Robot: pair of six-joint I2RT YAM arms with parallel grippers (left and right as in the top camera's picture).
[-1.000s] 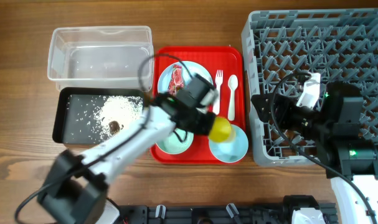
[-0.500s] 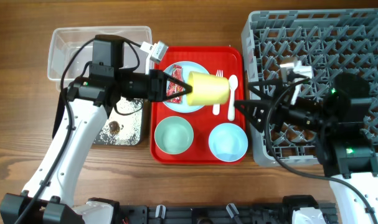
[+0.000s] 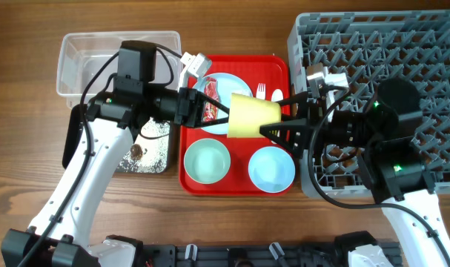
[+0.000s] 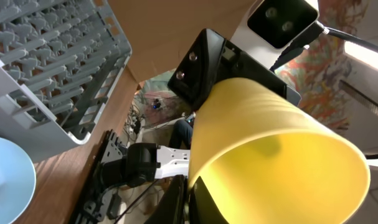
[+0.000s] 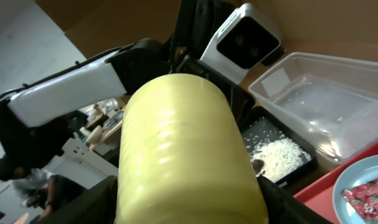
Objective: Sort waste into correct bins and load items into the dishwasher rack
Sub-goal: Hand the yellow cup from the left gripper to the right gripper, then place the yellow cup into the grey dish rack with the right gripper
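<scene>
Yellow cup (image 3: 256,116) hangs sideways over red tray (image 3: 239,167), L tool (image 3: 223,113) clamped on one end. R tool (image 3: 273,115) jaws wide, straddling other end; contact unclear. Prob. light, thin plastic, slick, squashes easily: take mid-wall, gentle squeeze

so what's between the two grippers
The cup, on its side above the red tray, left gripper at one end, right gripper at the other; clearest overhead.
</scene>
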